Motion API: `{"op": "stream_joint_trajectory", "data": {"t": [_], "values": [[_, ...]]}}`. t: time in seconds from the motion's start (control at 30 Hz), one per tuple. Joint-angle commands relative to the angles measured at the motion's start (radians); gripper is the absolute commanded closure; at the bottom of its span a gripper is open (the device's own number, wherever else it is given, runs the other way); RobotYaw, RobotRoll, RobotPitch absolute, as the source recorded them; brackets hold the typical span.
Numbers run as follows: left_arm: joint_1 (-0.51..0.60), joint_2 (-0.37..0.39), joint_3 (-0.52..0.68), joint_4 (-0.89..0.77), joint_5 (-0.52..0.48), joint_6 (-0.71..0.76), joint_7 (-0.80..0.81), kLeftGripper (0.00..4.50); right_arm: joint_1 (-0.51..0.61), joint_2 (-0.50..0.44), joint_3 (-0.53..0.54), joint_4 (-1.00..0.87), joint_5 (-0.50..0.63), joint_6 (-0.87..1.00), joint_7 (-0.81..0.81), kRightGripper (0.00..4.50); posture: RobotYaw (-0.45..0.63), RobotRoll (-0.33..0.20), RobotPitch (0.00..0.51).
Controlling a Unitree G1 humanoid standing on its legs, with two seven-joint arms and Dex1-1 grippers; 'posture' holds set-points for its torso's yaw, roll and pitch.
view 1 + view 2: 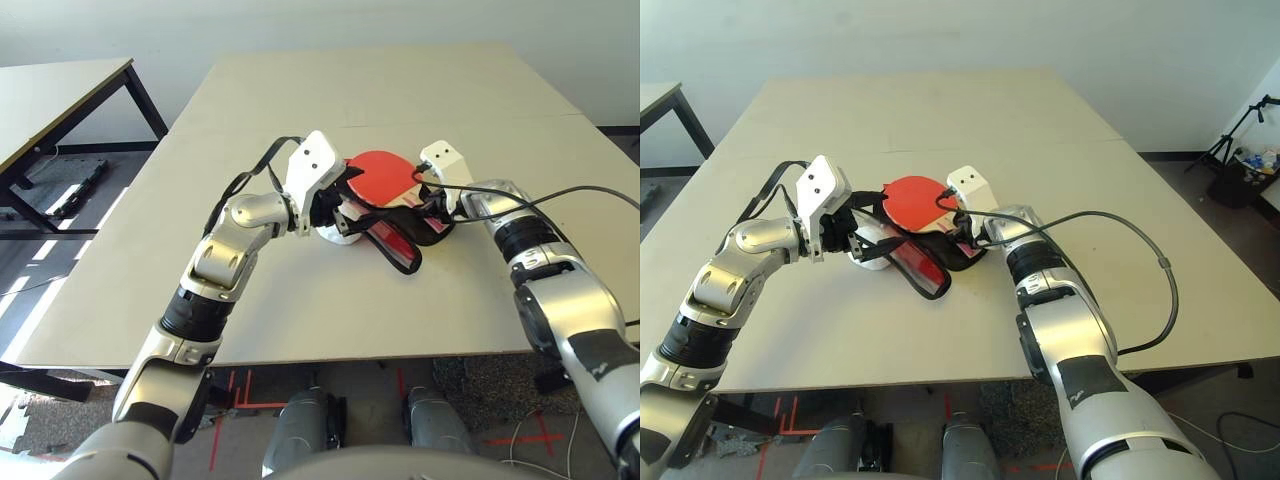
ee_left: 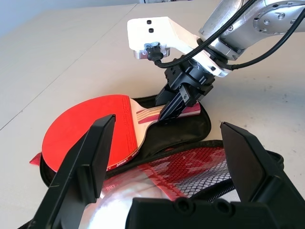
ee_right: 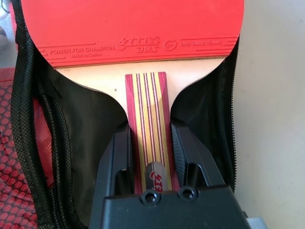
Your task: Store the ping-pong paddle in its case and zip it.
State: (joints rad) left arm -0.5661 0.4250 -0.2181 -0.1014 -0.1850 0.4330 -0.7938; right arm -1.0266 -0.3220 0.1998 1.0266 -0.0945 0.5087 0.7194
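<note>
- Right hand [image 3: 151,148] clenched on ping-pong paddle [image 2: 90,131] handle, paddle lying on case [image 2: 190,126] black lining
- Left hand [image 2: 164,160] released, fingers spread, just beside case on counter [image 1: 300,310]

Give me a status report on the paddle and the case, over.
Right gripper shut on wooden handle of red-faced ping-pong paddle, which lies on black lining of open red fabric case. Left gripper open above case's mesh flap. Case unzipped.

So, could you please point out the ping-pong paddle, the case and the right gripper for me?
ping-pong paddle [image 2: 86,129]: left wrist view, on the red rubber face.
case [image 2: 190,126]: left wrist view, on the black lining beside the handle.
right gripper [image 3: 148,157]: right wrist view, between the fingertips clamping the handle.
</note>
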Motion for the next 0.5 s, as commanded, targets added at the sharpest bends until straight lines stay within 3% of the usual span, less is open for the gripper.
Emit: {"op": "stream_joint_trajectory", "data": {"t": [0.03,0.37,0.5], "values": [[0.004,-0.001,-0.016,-0.007,0.011,0.0,-0.002,0.0,-0.026,0.012,-0.021,0.025,0.001,-0.008,-0.027,3.05,0.01,0.0,0.0],[0.011,0.002,-0.016,-0.009,0.014,0.001,-0.003,0.0,-0.013,-0.015,-0.074,-0.002,0.034,-0.069,0.017,0.02,0.01,0.0,0.001],[0.007,0.022,0.004,-0.023,0.005,0.013,-0.011,0.0,-0.005,-0.037,-0.091,-0.024,0.042,-0.087,0.047,0.02,0.02,0.0,0.004]]}}
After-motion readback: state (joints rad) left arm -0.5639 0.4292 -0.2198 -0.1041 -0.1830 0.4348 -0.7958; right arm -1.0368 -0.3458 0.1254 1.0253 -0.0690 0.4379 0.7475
